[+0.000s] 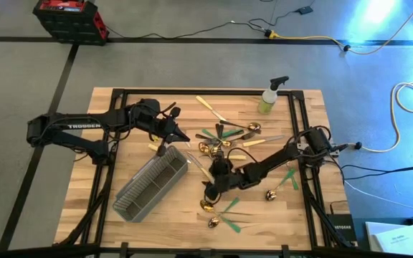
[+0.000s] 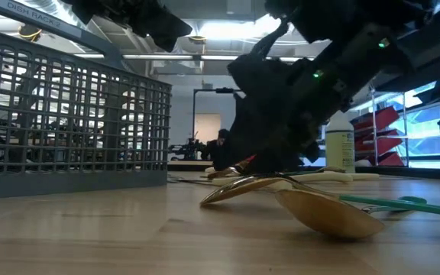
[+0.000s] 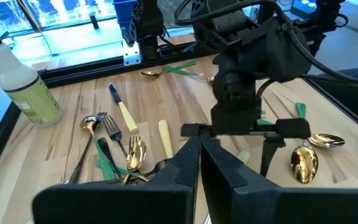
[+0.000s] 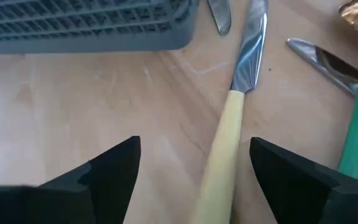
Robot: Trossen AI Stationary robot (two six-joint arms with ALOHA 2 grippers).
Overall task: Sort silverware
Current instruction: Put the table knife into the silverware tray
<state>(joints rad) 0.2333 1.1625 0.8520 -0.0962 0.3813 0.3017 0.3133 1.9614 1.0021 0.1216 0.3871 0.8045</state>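
Mid-pick on a cream-handled knife (image 4: 229,143), lying flat on the table (image 1: 300,215) just beside the mesh caddy (image 1: 151,188); right gripper (image 4: 194,171) low over it, fingers wide apart straddling the handle, holding nothing. Left gripper (image 3: 199,163) pressed shut, empty, hovering near the caddy. Next, likely: lower, close on handle, lift toward the caddy

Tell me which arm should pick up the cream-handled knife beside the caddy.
Right. The right gripper is open and straddles the cream-handled knife, close to the table. The left gripper sits shut, away from it, past the caddy's far end.
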